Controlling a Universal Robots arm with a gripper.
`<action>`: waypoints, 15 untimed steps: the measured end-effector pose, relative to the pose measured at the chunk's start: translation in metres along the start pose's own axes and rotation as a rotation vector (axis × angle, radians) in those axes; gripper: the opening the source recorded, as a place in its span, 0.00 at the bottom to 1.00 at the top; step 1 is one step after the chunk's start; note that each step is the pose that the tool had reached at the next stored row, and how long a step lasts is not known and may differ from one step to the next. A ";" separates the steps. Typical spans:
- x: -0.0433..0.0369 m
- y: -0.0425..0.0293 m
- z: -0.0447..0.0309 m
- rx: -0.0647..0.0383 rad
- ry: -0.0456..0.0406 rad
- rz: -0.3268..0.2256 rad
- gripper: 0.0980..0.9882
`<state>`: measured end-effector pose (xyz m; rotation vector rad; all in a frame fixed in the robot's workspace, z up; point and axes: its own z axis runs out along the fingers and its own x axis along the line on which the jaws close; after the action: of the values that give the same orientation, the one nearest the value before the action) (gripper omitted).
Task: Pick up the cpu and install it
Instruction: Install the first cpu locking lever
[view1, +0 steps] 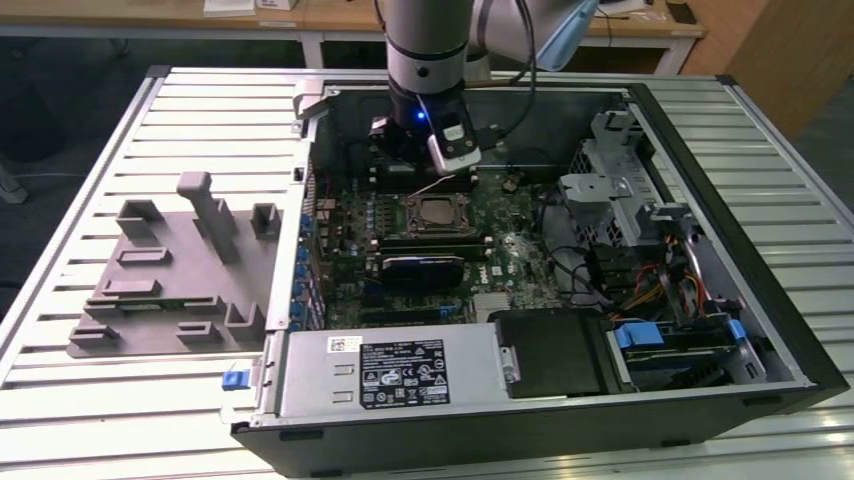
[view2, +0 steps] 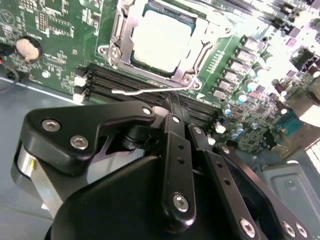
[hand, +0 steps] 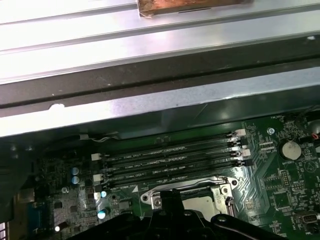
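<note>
The cpu is a shiny square chip lying flat inside the black socket frame on the green motherboard; it also shows in the exterior view and the first wrist view. My gripper hangs over the memory slots just beside the socket, its fingers drawn together with nothing seen between them. A thin metal socket lever runs across right at the fingertips. In the exterior view my gripper stands just behind the socket.
The open computer case lies on a slatted metal table. A grey plastic fixture tray sits to the exterior view's left of the case. Cables and drive bays fill the case's right side; the power supply is at the front.
</note>
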<state>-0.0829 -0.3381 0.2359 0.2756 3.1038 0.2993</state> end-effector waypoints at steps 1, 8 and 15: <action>0.0001 -0.0001 0.0003 -0.001 -0.0046 0.000 0.01; -0.0002 -0.0009 0.0044 -0.007 -0.0388 -0.006 0.01; -0.0121 0.0009 0.0078 -0.009 -0.0495 -0.008 0.01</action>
<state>-0.0706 -0.3379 0.2283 0.2664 3.0534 0.3012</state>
